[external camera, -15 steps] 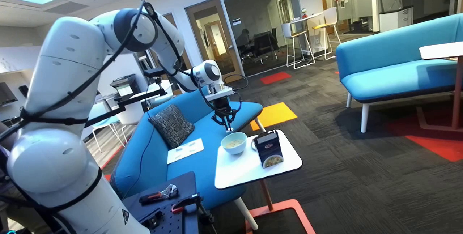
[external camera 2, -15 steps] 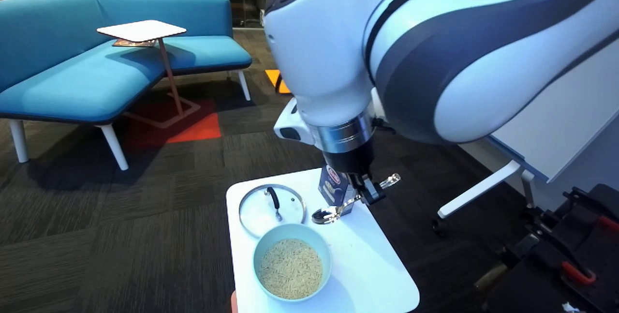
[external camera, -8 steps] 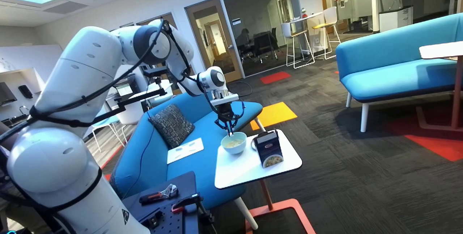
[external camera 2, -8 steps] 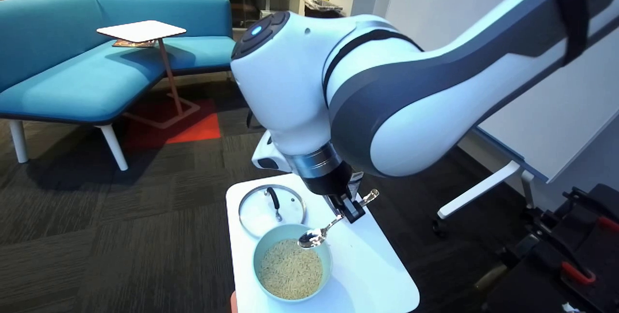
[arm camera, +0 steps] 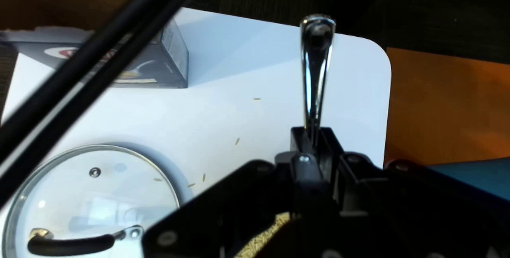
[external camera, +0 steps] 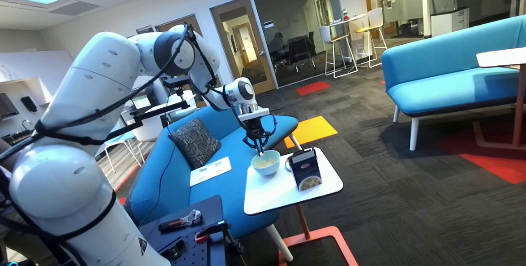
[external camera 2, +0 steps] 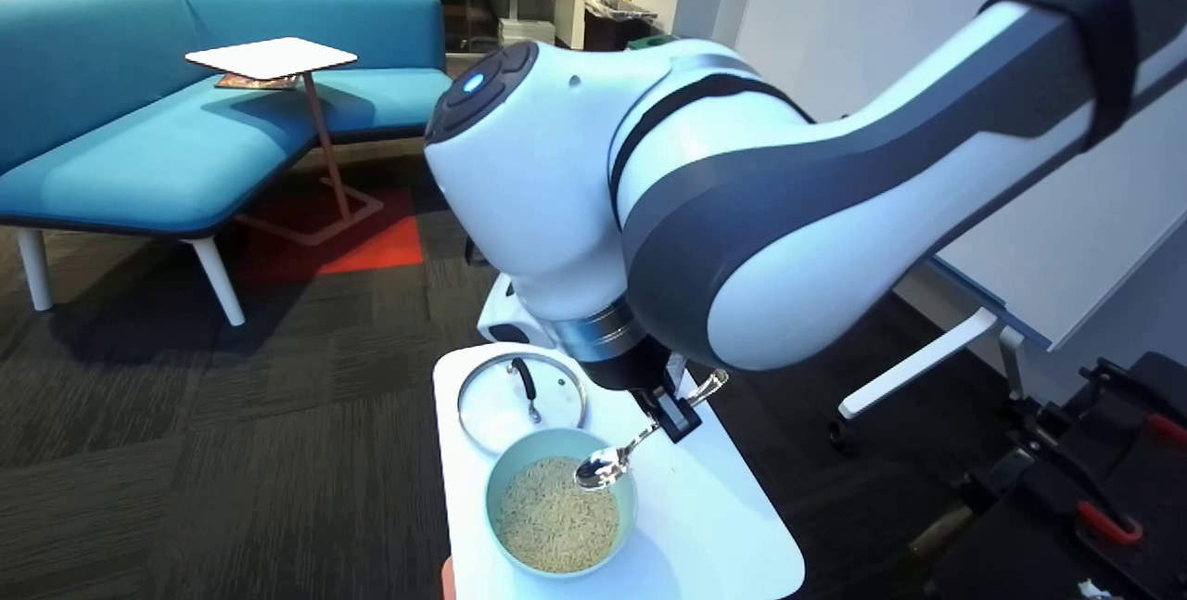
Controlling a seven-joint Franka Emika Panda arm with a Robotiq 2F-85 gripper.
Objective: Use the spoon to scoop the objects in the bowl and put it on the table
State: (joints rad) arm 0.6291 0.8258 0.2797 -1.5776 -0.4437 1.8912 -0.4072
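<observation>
The hand [external camera 2: 675,416] is clamped on one spoon [external camera 2: 603,468] by its handle, and the tilted scoop end reaches over one bowl [external camera 2: 547,444]; whether it touches the rice [external camera 2: 555,521] inside, I cannot tell. The bowl stands near the hand, on the worktop [external camera 2: 719,530], together with one glass lid [external camera 2: 496,405] and one box [external camera: 306,171].

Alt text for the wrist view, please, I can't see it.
Black gripper holding a shiny spoon, its handle pointing toward the picture's top, over a white table. At left, a glass lid sits lower in frame and a dark box higher, partly behind black cables; stray grains dot the table.
</observation>
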